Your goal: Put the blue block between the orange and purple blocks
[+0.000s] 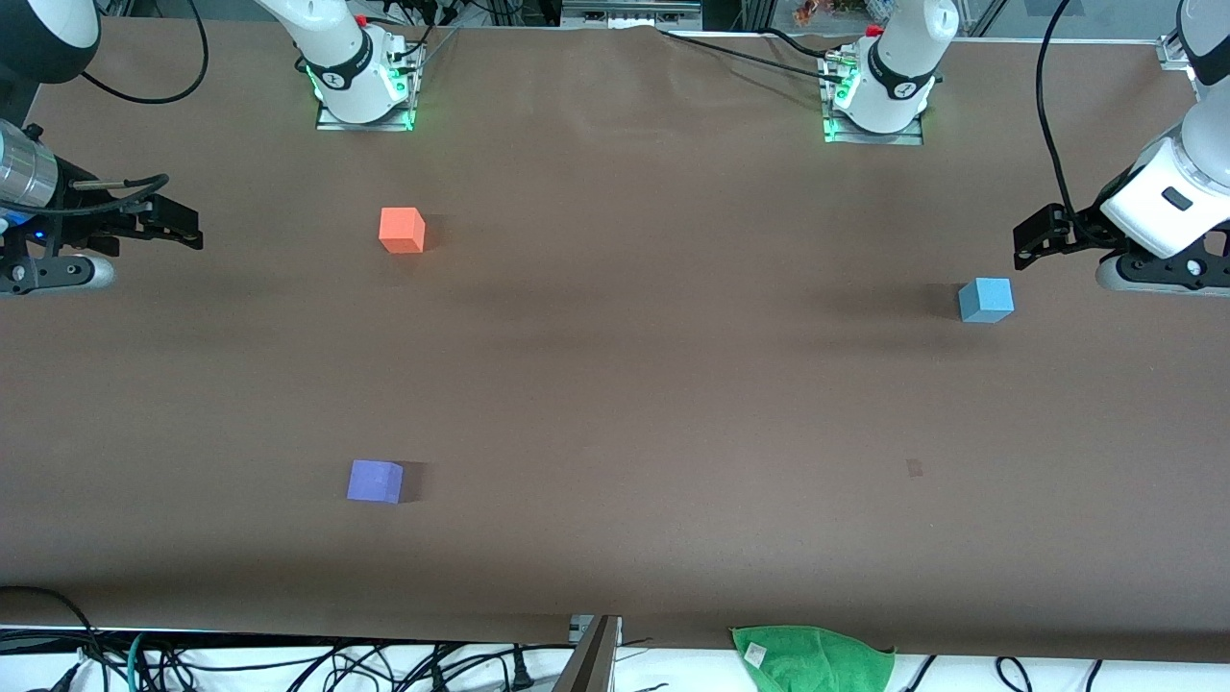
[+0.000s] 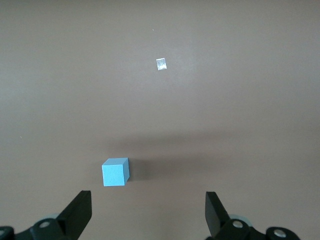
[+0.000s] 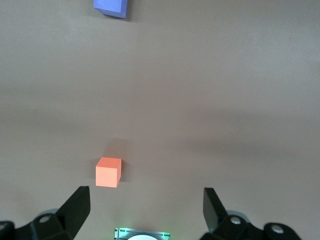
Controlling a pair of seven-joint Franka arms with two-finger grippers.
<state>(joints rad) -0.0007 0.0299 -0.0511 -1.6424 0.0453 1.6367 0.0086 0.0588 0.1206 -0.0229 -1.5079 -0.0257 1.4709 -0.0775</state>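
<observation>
While both arms wait with claws spread wide, left gripper [image 2: 148,215] hovers near the blue block [image 1: 986,300], right gripper [image 3: 146,212] above the table [image 1: 634,384], orange block [image 1: 402,231] and purple block [image 1: 375,481] well apart

- Both arms are glossy white with black joint bands; each base [image 1: 363,88] sits on a metal plate glowing green at its edges.
- Black cables loop from the arms at the upper corners of the frame.
- The right gripper [image 1: 178,223] is matte black, mounted below a silver cylindrical wrist section.
- The left gripper [image 1: 1033,235] is black too, under a white housing with a dark rectangular inset.
- Wrist views show black wedge-shaped fingers [image 2: 77,212] with round screws.
</observation>
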